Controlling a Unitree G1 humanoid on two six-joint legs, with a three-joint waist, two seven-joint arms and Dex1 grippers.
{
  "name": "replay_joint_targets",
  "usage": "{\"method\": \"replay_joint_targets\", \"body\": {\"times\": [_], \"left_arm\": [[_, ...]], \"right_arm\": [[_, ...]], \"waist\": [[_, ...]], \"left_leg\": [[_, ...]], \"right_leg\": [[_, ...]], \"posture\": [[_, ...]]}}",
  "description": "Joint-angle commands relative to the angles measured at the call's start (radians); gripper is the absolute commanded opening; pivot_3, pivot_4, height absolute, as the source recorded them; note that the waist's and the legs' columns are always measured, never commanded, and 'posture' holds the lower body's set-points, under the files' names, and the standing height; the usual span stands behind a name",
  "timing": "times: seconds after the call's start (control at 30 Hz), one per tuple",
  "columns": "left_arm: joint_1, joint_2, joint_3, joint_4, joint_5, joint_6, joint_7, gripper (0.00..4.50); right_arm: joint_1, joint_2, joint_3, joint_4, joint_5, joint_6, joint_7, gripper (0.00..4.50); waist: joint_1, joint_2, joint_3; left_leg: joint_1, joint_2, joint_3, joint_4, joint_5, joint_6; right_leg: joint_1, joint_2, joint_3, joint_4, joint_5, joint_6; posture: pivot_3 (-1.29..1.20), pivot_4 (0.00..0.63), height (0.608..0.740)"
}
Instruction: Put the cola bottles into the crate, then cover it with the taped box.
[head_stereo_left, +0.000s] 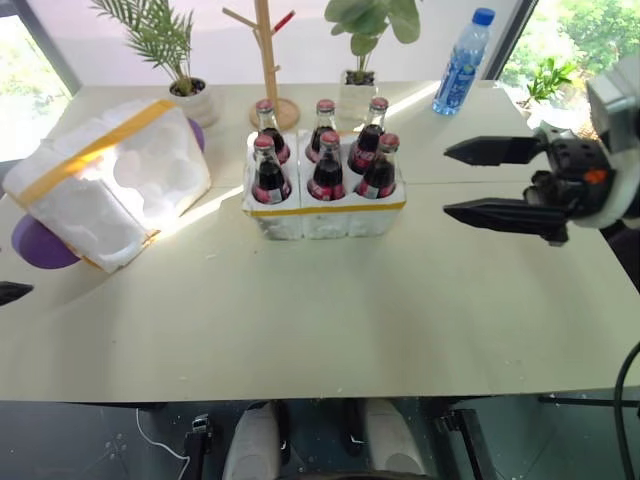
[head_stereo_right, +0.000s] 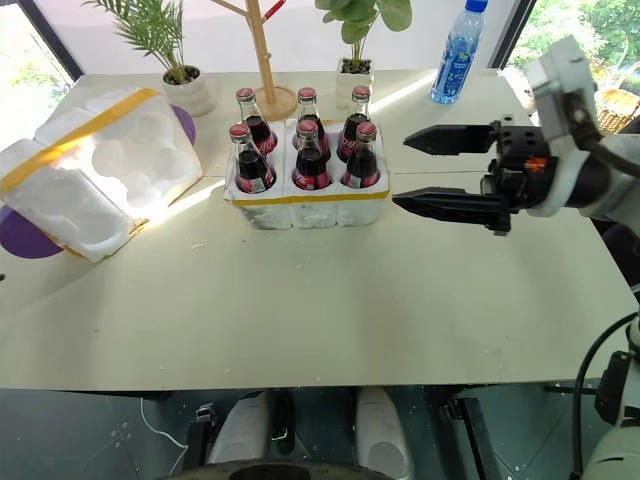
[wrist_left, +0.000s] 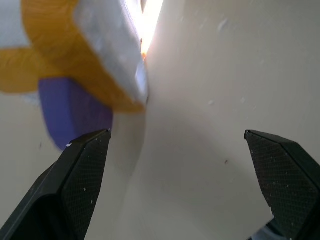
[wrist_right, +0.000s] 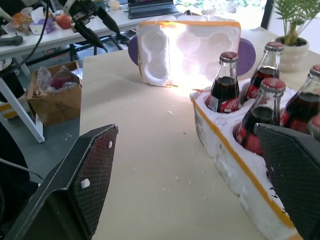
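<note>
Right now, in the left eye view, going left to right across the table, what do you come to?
taped box → crate holding the six cola bottles → water bottle, farther back → right gripper, open, hanging beside the crate.

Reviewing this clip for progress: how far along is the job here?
Done: all six cola bottles stand in the crate. In hand: nothing; the right gripper and left gripper are open and empty. Left: the taped box lies tipped beside the crate, not yet covering it.
</note>
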Motion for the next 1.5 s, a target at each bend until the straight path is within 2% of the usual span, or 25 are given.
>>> {"method": "replay_joint_targets", "body": {"times": [0.03,0.13,0.27,0.37,0.47,0.57,0.7,0.77,0.8,0.97,1.07,1.17,1.23,1.37,1.5], "left_arm": [[-0.247,0.041,-0.263,0.21,0.071,-0.144,-0.027,4.5],[-0.595,-0.03,-0.505,0.395,0.217,-0.212,-0.04,4.5],[-0.896,-0.126,-0.685,0.621,0.377,-0.308,-0.029,4.5],[-1.047,-0.189,-0.757,0.758,0.453,-0.353,0.001,4.5],[-1.126,-0.232,-0.799,0.849,0.51,-0.395,0.041,4.5],[-1.175,-0.259,-0.81,0.898,0.533,-0.411,0.049,3.61],[-1.2,-0.268,-0.819,0.925,0.556,-0.431,0.04,1.69],[-1.209,-0.267,-0.821,0.928,0.562,-0.433,0.017,0.57],[-1.213,-0.265,-0.82,0.926,0.563,-0.434,0.004,0.29],[-1.229,-0.262,-0.795,0.899,0.548,-0.477,0.026,0.28],[-1.25,-0.29,-0.718,0.829,0.497,-0.639,0.233,0.28],[-1.287,-0.335,-0.676,0.771,0.501,-0.735,0.475,0.28],[-1.314,-0.394,-0.644,0.674,0.489,-0.786,0.614,0.28],[-1.292,-0.478,-0.645,0.454,0.518,-0.871,0.768,0.28],[-1.252,-0.549,-0.689,0.238,0.57,-0.797,0.829,0.28]], "right_arm": [[-0.051,-0.023,-0.003,0.018,0.004,-0.026,0.021,4.48],[-0.073,-0.05,-0.013,0.012,0.03,-0.013,0.04,4.48],[-0.079,-0.079,-0.046,-0.016,0.079,0.02,0.033,4.48],[-0.069,-0.091,-0.075,-0.039,0.101,0.036,-0.001,4.48],[-0.047,-0.098,-0.104,-0.058,0.122,0.05,-0.032,4.48],[-0.023,-0.1,-0.124,-0.076,0.136,0.056,-0.059,4.5],[-0.001,-0.097,-0.133,-0.092,0.148,0.052,-0.091,4.5],[0.004,-0.094,-0.131,-0.093,0.148,0.046,-0.104,4.5],[0.008,-0.093,-0.131,-0.093,0.149,0.044,-0.109,4.5],[0.027,-0.102,-0.125,-0.068,0.163,0.073,-0.131,4.5],[0.084,-0.105,-0.138,-0.067,0.09,0.028,-0.155,4.5],[0.123,-0.104,-0.159,-0.065,0.084,0.022,-0.165,4.5],[0.148,-0.097,-0.182,-0.068,0.092,0.025,-0.171,4.5],[0.175,-0.09,-0.199,-0.063,0.087,0.023,-0.187,4.5],[0.197,-0.087,-0.206,-0.056,0.078,0.016,-0.199,4.5]], "waist": [[-0.001,0.0,0.0],[-0.001,0.0,-0.001],[0.007,-0.002,-0.001],[0.011,-0.003,-0.002],[0.009,-0.004,-0.002],[0.013,-0.004,-0.002],[0.016,-0.004,-0.002],[0.016,-0.004,-0.002],[0.016,-0.004,-0.002],[0.02,-0.005,-0.002],[0.023,-0.006,-0.002],[0.027,-0.009,-0.003],[0.026,-0.01,-0.003],[0.02,-0.01,-0.003],[0.018,-0.01,-0.003]], "left_leg": [[-0.001,-0.001,0.001,0.0,0.0,0.0],[-0.014,-0.006,0.006,0.003,0.0,0.002],[-0.015,-0.005,0.005,0.004,0.0,0.002],[-0.014,-0.002,0.005,0.005,0.0,0.002],[-0.013,0.0,0.005,0.006,0.0,0.002],[-0.014,0.001,0.005,0.009,0.0,0.002],[-0.015,0.001,0.004,0.018,-0.001,0.004],[-0.014,0.001,0.004,0.02,-0.001,0.004],[-0.014,0.001,0.004,0.02,-0.001,0.004],[-0.014,0.001,0.003,0.021,-0.001,0.004],[-0.014,0.001,0.002,0.021,-0.001,0.004],[-0.015,0.001,0.0,0.021,0.0,0.003],[-0.015,0.0,0.0,0.022,0.0,0.004],[-0.014,-0.001,0.0,0.022,0.0,0.004],[-0.013,0.0,0.0,0.022,0.0,0.003]], "right_leg": [[-0.001,-0.001,0.0,0.0,0.0,0.0],[-0.005,0.001,-0.001,0.002,0.002,0.004],[-0.005,0.005,-0.002,0.003,0.006,0.01],[-0.005,0.008,-0.002,0.004,0.006,0.01],[-0.005,0.009,-0.001,0.004,0.006,0.009],[-0.004,0.009,-0.001,0.005,0.006,0.009],[-0.004,0.008,-0.001,0.011,0.006,0.009],[-0.003,0.008,-0.001,0.011,0.004,0.006],[-0.003,0.008,-0.001,0.012,0.004,0.006],[-0.004,0.008,-0.001,0.015,0.004,0.007],[-0.004,0.008,-0.001,0.016,0.005,0.009],[-0.003,0.007,-0.002,0.017,0.005,0.009],[-0.003,0.007,-0.002,0.017,0.006,0.009],[-0.001,0.007,-0.001,0.016,0.006,0.011],[-0.001,0.009,-0.001,0.017,0.006,0.011]], "posture": [[0.0,0.15,0.74],[0.0,0.15,0.74],[0.0,0.15,0.74],[0.0,0.15,0.74],[0.0,0.15,0.74],[0.0,0.15,0.74],[0.0,0.15,0.74],[0.0,0.15,0.74],[0.0,0.15,0.74],[0.0,0.15,0.74],[0.0,0.15,0.74],[0.0,0.15,0.74],[0.0,0.15,0.74],[0.0,0.15,0.74],[0.0,0.15,0.74]]}}
